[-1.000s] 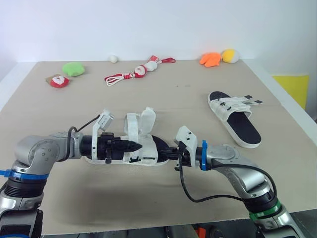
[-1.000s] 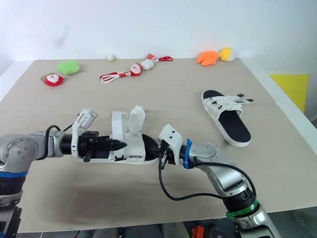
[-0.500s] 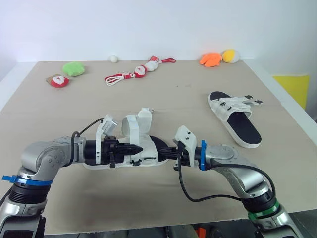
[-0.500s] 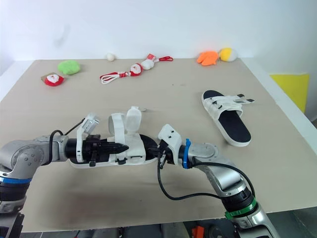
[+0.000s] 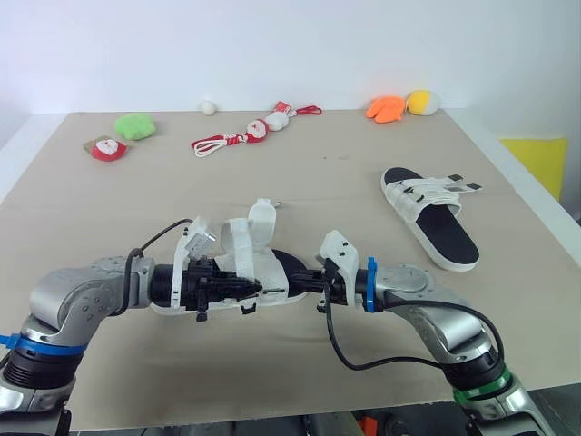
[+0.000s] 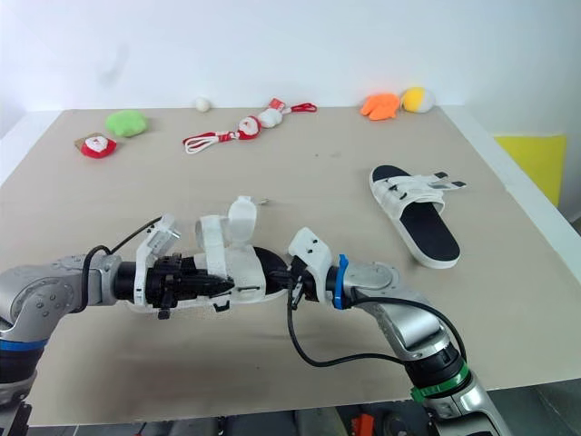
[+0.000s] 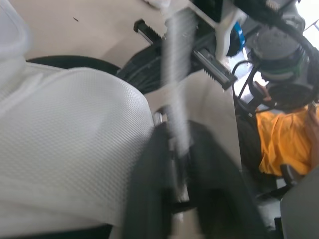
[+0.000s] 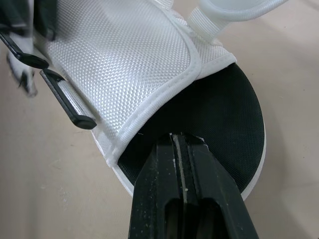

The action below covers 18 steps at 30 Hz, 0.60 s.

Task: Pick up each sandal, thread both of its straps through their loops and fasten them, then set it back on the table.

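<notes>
Two sandals on table (image 5: 345, 173). Front and centre, first sandal (image 5: 238, 265), lying lengthways between both grippers, sole down. Well apart to the right, second sandal (image 5: 434, 221), flat, both white straps laid across it, tips poking past its right side.

Left gripper (image 5: 247, 288) at first sandal's near side, pointing right. Blurred in wrist view, but seemingly clamped on grey strap (image 7: 177, 74), pinched between dark fingers (image 7: 149, 194). White woven upper (image 7: 65, 139) just beside.

Right gripper (image 5: 310, 279) pointing left, facing the left one across first sandal. Fingers (image 8: 164, 199) pressed together with no gap, tips touching rounded end of black footbed (image 8: 224, 124). Just beyond, stitched edge of upper and a black-framed metal loop (image 8: 70, 105) at the side. One white flap (image 5: 260, 216) standing up above first sandal, unfastened.

Along far edge, well apart from all this: green plush (image 5: 134, 125), red-and-white toy (image 5: 106, 149), white ball (image 5: 209, 107), snowman toy on red cord (image 5: 259, 130), orange toy (image 5: 386, 108) beside yellow toy (image 5: 420, 102).
</notes>
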### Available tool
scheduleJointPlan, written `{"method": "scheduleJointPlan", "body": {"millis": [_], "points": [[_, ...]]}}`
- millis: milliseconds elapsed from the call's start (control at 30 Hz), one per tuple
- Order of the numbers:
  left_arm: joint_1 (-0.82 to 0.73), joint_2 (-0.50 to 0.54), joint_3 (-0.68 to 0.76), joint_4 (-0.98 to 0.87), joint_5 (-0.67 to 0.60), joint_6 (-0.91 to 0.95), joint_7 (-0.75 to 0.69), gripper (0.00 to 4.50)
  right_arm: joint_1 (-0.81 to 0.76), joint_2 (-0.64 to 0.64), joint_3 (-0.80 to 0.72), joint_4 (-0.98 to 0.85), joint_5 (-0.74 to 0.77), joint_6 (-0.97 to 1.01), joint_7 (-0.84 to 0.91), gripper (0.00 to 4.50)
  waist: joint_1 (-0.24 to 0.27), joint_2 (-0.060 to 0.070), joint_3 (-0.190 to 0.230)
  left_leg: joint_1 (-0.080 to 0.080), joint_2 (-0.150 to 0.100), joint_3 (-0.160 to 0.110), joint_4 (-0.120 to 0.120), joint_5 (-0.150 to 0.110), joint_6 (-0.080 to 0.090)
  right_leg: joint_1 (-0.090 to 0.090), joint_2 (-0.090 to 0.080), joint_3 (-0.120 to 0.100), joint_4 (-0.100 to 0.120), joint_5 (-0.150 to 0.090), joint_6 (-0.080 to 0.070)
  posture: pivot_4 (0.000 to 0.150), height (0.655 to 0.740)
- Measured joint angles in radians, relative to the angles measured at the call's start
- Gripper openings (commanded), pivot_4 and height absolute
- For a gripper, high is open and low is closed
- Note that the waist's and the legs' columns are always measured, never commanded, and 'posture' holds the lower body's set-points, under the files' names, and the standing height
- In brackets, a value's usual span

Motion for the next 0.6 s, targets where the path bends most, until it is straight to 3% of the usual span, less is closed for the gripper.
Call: {"method": "scheduleJointPlan", "body": {"millis": [133,200,367,600], "points": [[0.018,0.014,0.002,-0.040,-0.007,0.000,-0.006,3.70,-0.004,0.000,0.002,0.001,0.000,0.000,0.002,0.00,0.000,0.000,0.000,0.000,0.000,0.000,0.000,0.000,0.000,0.000,0.000,0.000,0.000,0.000,0.000,0.150,0.7400],[0.036,0.034,0.012,-0.059,-0.012,-0.001,-0.006,4.43,-0.005,0.000,0.004,0.002,0.000,0.000,0.004,0.00,0.000,0.000,0.000,0.000,0.000,0.000,0.000,0.000,0.000,0.000,0.000,0.000,0.000,0.000,0.000,0.150,0.7400],[0.098,0.075,0.126,-0.076,-0.054,0.016,0.029,4.43,-0.006,0.000,0.004,0.003,0.000,0.001,0.014,0.00,-0.001,0.000,0.000,0.000,0.000,0.000,0.000,0.000,0.000,-0.001,0.000,0.000,0.000,0.000,-0.001,0.150,0.7400],[0.344,0.166,0.404,-0.201,-0.270,0.111,0.072,4.43,-0.001,-0.006,0.003,-0.001,0.003,0.001,0.026,0.00,-0.002,0.000,0.000,0.000,0.001,0.001,0.000,-0.004,-0.001,-0.001,0.000,0.000,0.000,-0.004,-0.001,0.150,0.7400]]}}
